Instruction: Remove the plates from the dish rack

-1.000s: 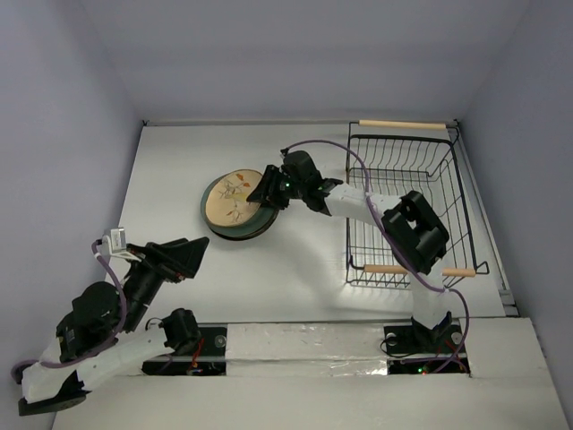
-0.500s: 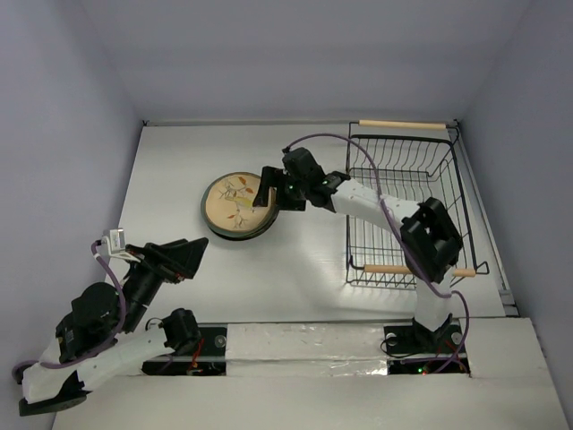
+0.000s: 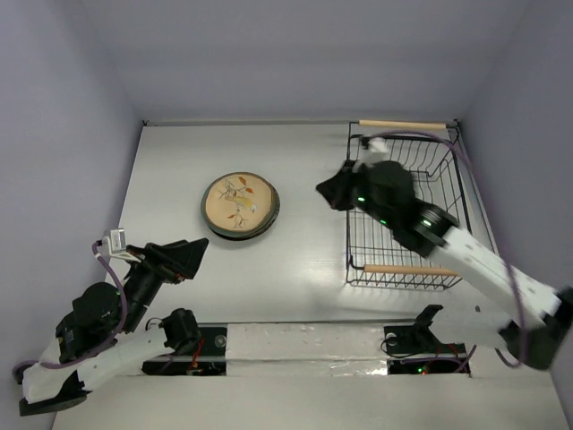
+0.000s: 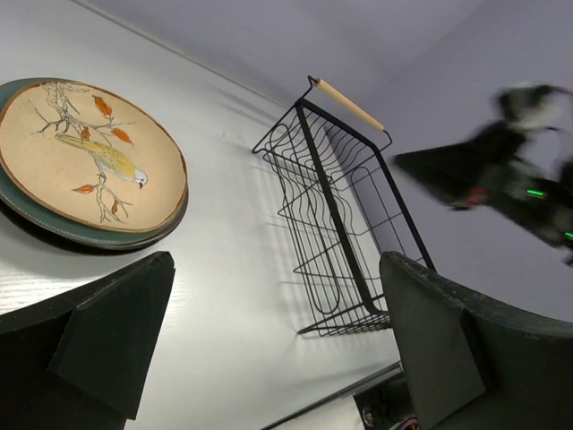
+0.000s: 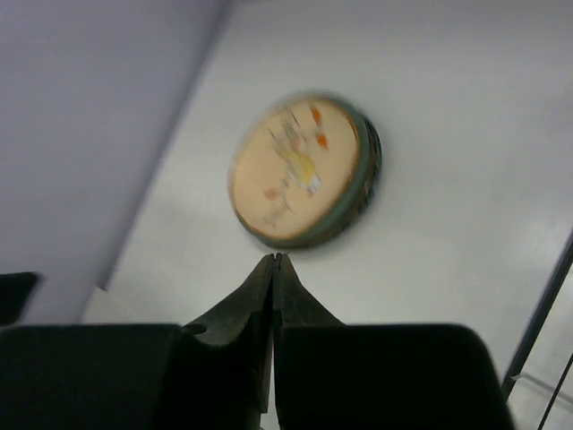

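A stack of plates (image 3: 239,205) lies flat left of the table's middle. The top one is tan with a bird and leaf marks, and a teal rim shows under it. The stack also shows in the left wrist view (image 4: 85,161) and the right wrist view (image 5: 300,170). The black wire dish rack (image 3: 350,228) stands at the right with no plates in it. My right gripper (image 3: 322,190) hangs over the rack's left edge, shut on nothing, its tips (image 5: 273,258) pointing at the stack. My left gripper (image 3: 190,255) stands open near the front left, with nothing between its fingers (image 4: 277,340).
The rack has light wooden handles at its far end (image 3: 403,124) and near end (image 3: 398,269). In the left wrist view the rack (image 4: 345,224) stands beyond bare table, with the right arm (image 4: 501,175) blurred above it. Grey walls enclose the table.
My right gripper has come off the plate stack, drawn back to the right toward the rack, and shut. The stack stays put. The left arm has not moved.
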Robot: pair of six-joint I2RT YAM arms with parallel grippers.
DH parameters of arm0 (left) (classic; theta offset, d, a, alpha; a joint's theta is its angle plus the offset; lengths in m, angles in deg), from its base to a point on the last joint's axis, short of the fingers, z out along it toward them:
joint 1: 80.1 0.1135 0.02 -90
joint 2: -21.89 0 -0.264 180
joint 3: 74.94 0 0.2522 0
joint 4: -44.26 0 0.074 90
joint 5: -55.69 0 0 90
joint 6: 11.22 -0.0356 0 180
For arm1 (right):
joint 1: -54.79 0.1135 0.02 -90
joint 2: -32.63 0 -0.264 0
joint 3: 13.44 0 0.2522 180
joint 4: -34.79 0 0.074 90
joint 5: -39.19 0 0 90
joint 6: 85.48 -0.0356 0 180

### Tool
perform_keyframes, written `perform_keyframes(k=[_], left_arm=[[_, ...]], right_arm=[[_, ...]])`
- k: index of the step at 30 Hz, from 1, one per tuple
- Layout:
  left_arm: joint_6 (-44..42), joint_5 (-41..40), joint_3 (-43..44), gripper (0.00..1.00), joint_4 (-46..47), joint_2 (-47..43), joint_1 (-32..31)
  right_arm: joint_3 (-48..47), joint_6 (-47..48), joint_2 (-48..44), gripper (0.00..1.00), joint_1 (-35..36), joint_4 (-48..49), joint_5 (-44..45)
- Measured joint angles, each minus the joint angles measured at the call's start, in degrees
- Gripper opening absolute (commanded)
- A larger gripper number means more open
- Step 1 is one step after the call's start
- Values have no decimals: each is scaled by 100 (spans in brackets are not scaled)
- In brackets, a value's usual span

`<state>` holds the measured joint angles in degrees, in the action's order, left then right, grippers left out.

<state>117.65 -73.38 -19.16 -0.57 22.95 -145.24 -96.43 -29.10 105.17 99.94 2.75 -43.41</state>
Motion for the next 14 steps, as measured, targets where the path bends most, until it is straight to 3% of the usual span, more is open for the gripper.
perform_keyframes(k=[2, 3, 4, 6, 7, 10, 14], left_arm=[[-7, 44, 0, 99, 11, 0, 0], [-7, 57, 0, 99, 26, 0, 0], [-20, 72, 0, 99, 39, 0, 0], [-59, 114, 0, 99, 105, 4, 0], [-105, 151, -2, 99, 164, 24, 0], [-269, 376, -15, 99, 511, 264, 0], [-472, 688, -24, 99, 1095, 1255, 2]], right_arm=[[297, 105, -1222, 22, 61, 256, 356], [345, 179, -1805, 38, 76, 380, 544], [348, 251, -2302, 61, 76, 520, 750], [326, 481, -3154, 78, 76, 741, 1086], [323, 553, -3506, 92, 74, 822, 1274], [577, 750, -4240, 95, 70, 1003, 1631], [1381, 848, -4592, 95, 70, 940, 1812]])
